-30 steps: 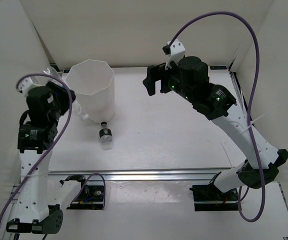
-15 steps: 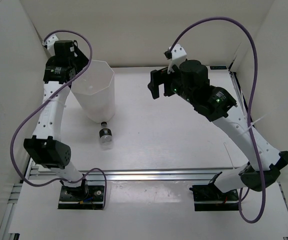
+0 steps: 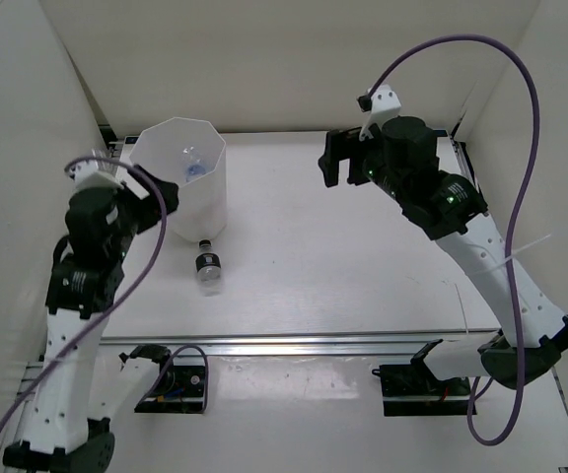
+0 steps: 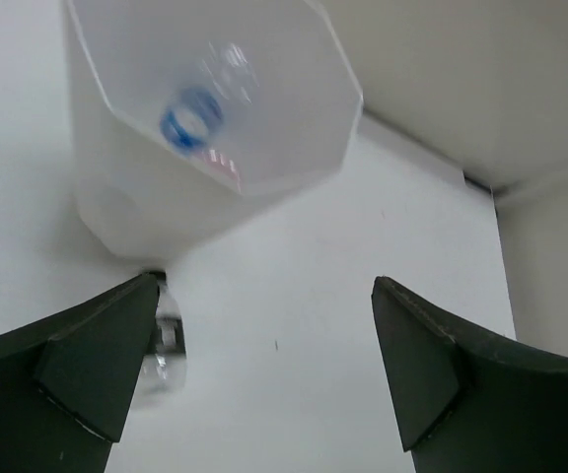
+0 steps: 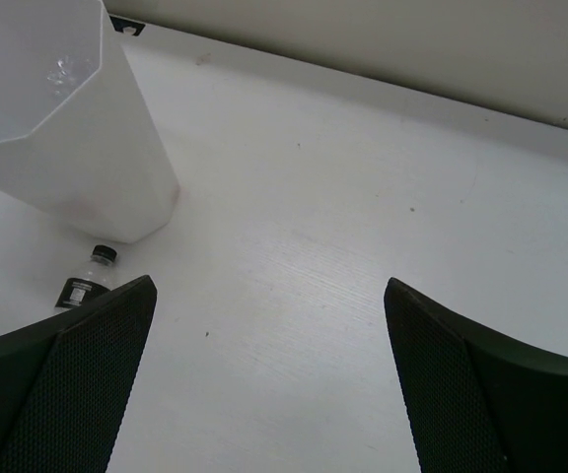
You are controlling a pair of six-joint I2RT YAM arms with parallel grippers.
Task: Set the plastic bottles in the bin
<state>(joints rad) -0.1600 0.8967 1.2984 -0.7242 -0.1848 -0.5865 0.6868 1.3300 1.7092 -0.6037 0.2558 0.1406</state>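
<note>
One bottle in the bin, one lying on the table

One blue-labelled bottle [image 3: 195,168] sits inside the bin [image 3: 201,211], seen through its open octagonal mouth. In the left wrist view it is only a blur with a blue ring. The bin stands upright at the far left of the table [image 3: 363,276]. Just beside its near base the black-capped bottle [image 3: 207,269] lies on its side, cap pointing toward the bin. Whether it touches the wall cannot be told.

The left gripper [image 3: 161,194] hangs at the bin's left side, close to the wall and above the rim, its jaws spread wide with nothing between them. Its wrist camera looks past the two dark fingers [image 4: 77,365] into the bin, and the left finger hides part of the black-capped bottle.

The right gripper [image 3: 335,158] is held above the far middle of the table, well apart from the bin and from both bottles. Its jaws are likewise spread wide and empty. Its camera shows the bin at upper left with the black-capped bottle just below it.
</note>
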